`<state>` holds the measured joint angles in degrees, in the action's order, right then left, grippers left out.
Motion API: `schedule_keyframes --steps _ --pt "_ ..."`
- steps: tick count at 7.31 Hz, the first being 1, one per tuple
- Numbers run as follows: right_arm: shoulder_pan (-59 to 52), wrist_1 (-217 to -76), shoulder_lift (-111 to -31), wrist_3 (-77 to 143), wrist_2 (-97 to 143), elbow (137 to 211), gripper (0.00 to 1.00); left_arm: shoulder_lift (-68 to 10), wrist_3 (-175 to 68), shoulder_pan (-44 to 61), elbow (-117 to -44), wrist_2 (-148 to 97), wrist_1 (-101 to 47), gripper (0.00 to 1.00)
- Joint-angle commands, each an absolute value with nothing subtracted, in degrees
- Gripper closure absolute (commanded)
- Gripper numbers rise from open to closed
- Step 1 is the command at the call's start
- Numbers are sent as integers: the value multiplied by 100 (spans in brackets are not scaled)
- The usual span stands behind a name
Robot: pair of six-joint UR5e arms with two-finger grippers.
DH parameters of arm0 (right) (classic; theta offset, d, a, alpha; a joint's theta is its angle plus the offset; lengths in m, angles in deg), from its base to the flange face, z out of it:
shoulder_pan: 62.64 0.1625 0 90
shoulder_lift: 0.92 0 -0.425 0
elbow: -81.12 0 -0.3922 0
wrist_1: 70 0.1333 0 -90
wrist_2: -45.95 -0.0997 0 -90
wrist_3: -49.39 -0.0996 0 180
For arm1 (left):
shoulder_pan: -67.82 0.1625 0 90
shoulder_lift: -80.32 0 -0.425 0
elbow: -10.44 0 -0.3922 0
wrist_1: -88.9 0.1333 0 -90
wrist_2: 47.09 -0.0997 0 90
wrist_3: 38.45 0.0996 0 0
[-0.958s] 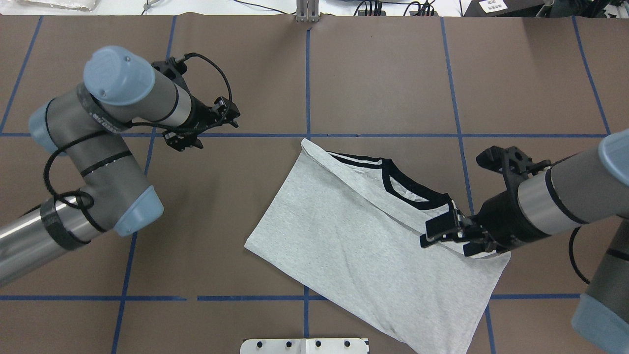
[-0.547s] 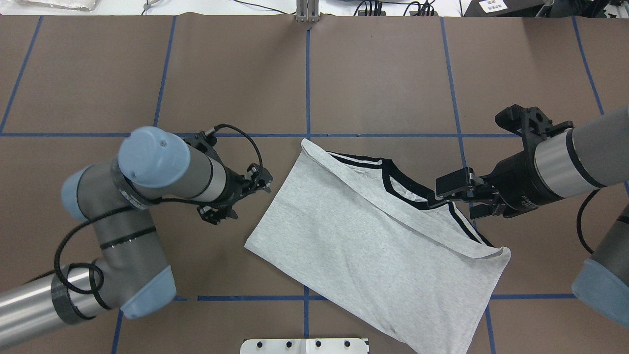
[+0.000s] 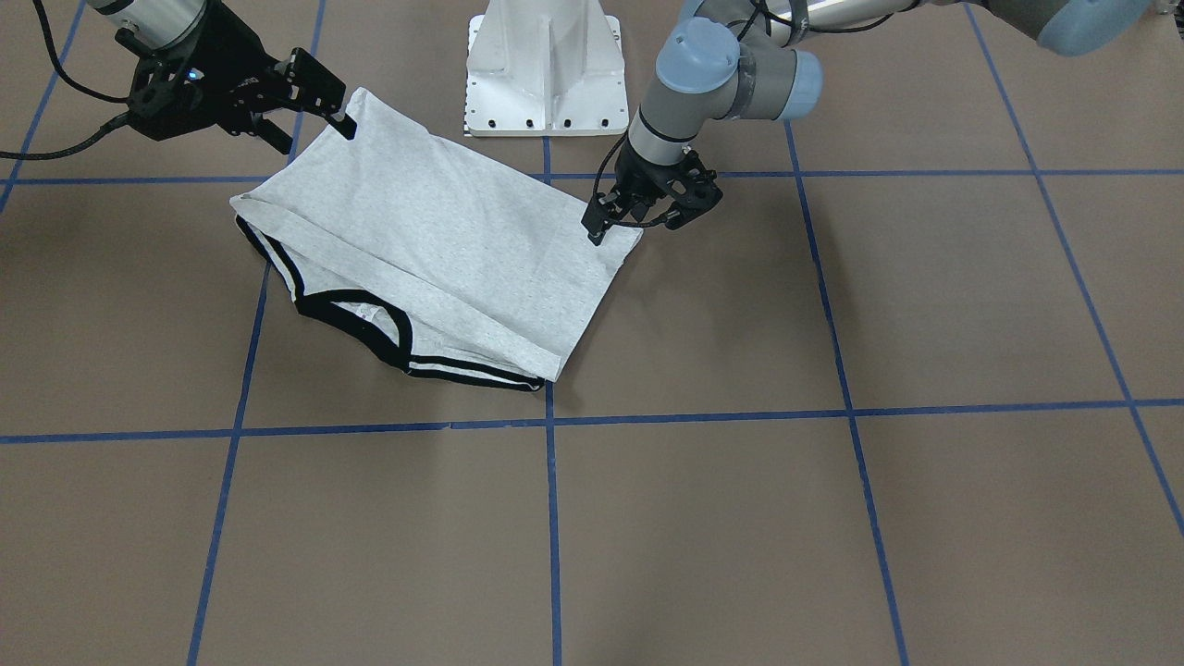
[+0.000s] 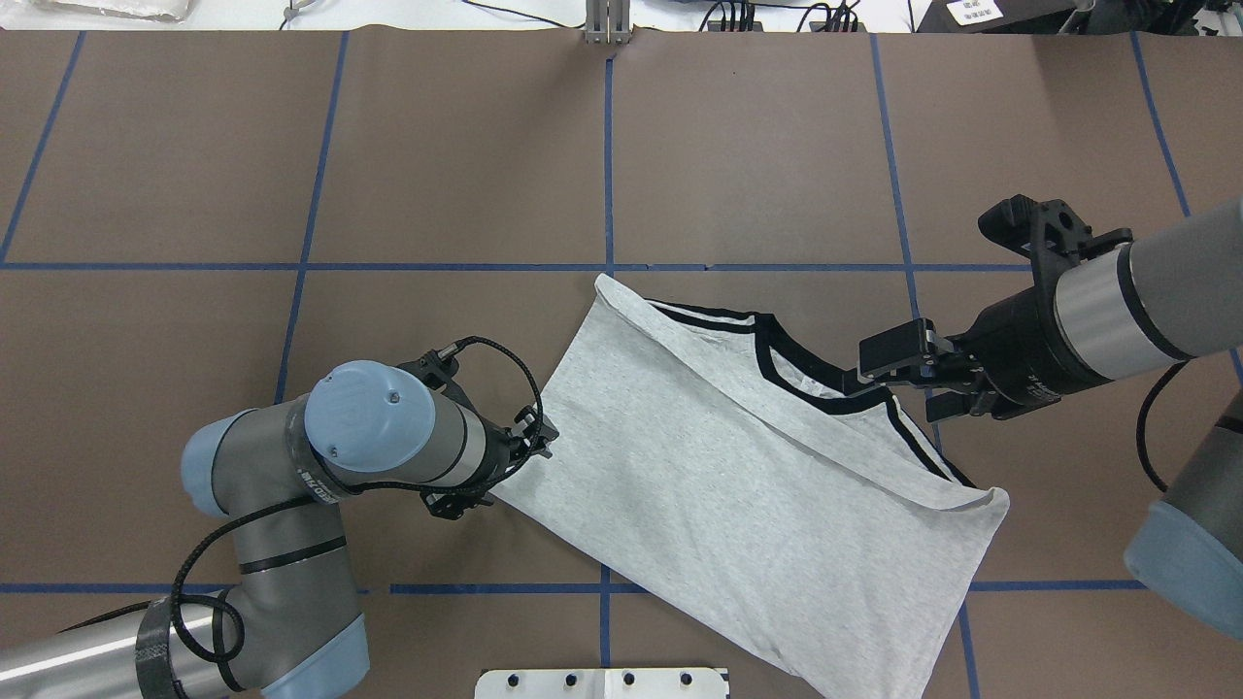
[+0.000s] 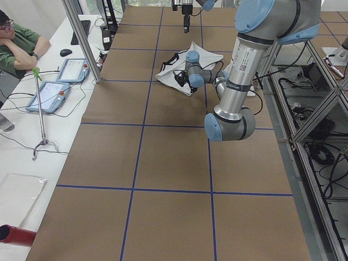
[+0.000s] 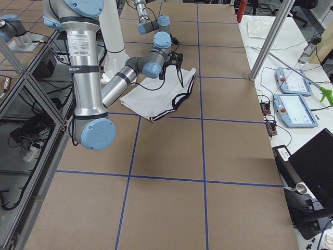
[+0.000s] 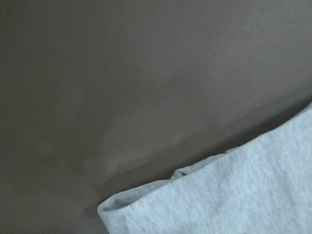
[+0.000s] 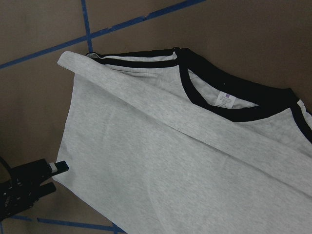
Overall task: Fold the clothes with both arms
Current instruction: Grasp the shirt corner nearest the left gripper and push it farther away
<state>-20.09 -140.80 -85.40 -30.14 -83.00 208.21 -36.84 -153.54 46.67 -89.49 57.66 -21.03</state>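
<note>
The grey T-shirt (image 4: 719,466) lies folded lengthwise and plain side up, slanting across the brown table, with its black collar (image 4: 806,374) and striped cuff (image 4: 704,316) showing along the far edge. My left gripper (image 4: 490,473) is open and low at the shirt's left corner, one finger on each side of it; the left wrist view shows that corner (image 7: 204,195) close up. My right gripper (image 4: 898,383) hangs open high above the collar end and holds nothing. The front view shows both: the left gripper (image 3: 647,215) at the corner and the right gripper (image 3: 313,129) over the shirt (image 3: 444,240).
The white pedestal (image 3: 546,69) stands at the table's near edge, just behind the shirt. Blue tape lines (image 4: 607,146) grid the brown table. A person (image 5: 19,46) sits beside tablets (image 5: 51,92) off the far side.
The right gripper stayed open and drew back toward the collar. The left arm swung down from the far left to the shirt's left corner.
</note>
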Motion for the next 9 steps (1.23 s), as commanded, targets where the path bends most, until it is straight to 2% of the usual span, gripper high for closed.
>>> schedule_keyframes --steps 1,3,4,6,9 --pt "-2010 -14084 -8529 -3015 -8299 20821 0 -3658 -15341 4672 -8931 5759 -2018 19" --pt "-2010 -14084 -8529 -3015 -8290 20813 0 -3658 -15341 4672 -8940 5759 -1982 27" --pt "-2010 -14084 -8529 -3015 -8299 20813 0 -3658 -15341 4672 -8940 5759 -1982 37" --pt "-2002 -14084 -8529 -3015 -8290 20813 0 -3649 -15350 4672 -8966 5759 -1982 100" --pt "-1993 -14084 -8538 -3015 -8273 20813 0 -3640 -15306 4611 -9037 5759 -1973 100"
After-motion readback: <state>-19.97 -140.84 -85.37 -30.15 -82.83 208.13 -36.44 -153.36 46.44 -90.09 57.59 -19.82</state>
